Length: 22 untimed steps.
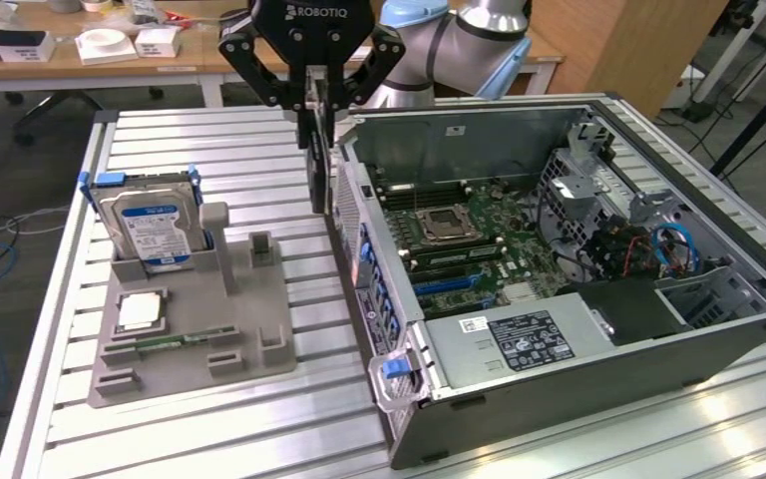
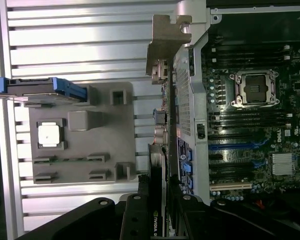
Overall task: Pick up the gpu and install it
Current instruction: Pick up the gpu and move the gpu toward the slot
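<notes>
My gripper is shut on the gpu, a thin dark card that hangs edge-on and upright below the fingers. It hovers above the table, just outside the open computer case, close to that wall on the exterior view's left. In the wrist view the gpu runs away from my gripper, and its silver bracket is at the far end, beside the case wall. Inside the case, the motherboard lies exposed with blue expansion slots.
A grey fixture tray lies on the slatted table to the exterior view's left of the case. It holds an upright hard drive, a processor chip and a memory stick. A wooden desk stands behind the table.
</notes>
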Motion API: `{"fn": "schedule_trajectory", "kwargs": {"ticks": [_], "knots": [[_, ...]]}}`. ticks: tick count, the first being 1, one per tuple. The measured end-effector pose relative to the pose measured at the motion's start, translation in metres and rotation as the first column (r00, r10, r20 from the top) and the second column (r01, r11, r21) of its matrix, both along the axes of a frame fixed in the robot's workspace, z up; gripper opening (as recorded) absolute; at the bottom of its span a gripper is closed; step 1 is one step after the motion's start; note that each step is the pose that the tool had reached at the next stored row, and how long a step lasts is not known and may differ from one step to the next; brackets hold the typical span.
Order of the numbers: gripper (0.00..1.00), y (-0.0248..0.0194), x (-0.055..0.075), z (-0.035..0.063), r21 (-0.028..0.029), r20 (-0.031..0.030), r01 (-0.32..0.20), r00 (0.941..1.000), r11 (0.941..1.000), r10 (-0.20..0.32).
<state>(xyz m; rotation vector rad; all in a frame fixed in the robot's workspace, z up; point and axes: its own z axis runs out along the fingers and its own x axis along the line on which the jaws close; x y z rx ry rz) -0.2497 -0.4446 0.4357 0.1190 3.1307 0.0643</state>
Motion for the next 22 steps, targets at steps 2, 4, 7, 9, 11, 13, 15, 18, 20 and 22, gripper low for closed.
{"fn": "schedule_trajectory", "kwargs": {"ticks": [2, 4, 7, 9, 11, 13, 15, 18, 20, 22], "knots": [[0.26, 0.0000, 0.0008, 0.0000, 0.0000, 0.0000, 0.000, 1.0000, 1.0000, 0.000], [0.26, 0.0000, 0.0015, -0.0001, 0.0000, 0.0000, 0.000, 1.0000, 1.0000, 0.000], [0.26, 0.0000, 0.0026, -0.0001, 0.0000, 0.0000, 0.000, 1.0000, 1.0000, 0.000], [0.26, 0.0000, 0.0033, -0.0001, 0.0000, 0.0000, 0.000, 1.0000, 1.0000, 0.000], [0.26, 0.0000, 0.0041, -0.0002, 0.0000, 0.0000, 0.000, 1.0000, 1.0000, 0.000], [0.26, 0.0000, 0.0049, -0.0002, 0.0000, 0.0000, 0.000, 1.0000, 1.0000, 0.000], [0.26, 0.0000, 0.0057, -0.0002, 0.0000, 0.0000, 0.000, 1.0000, 1.0000, 0.000], [0.26, 0.0000, 0.0068, -0.0003, 0.0000, 0.0000, 0.000, 1.0000, 1.0000, 0.000], [0.26, 0.0000, 0.0076, -0.0003, 0.0000, 0.0000, 0.000, 1.0000, 1.0000, 0.000], [0.26, 0.0000, 0.0084, -0.0003, 0.0000, 0.0000, 0.000, 1.0000, 1.0000, 0.000]]}}
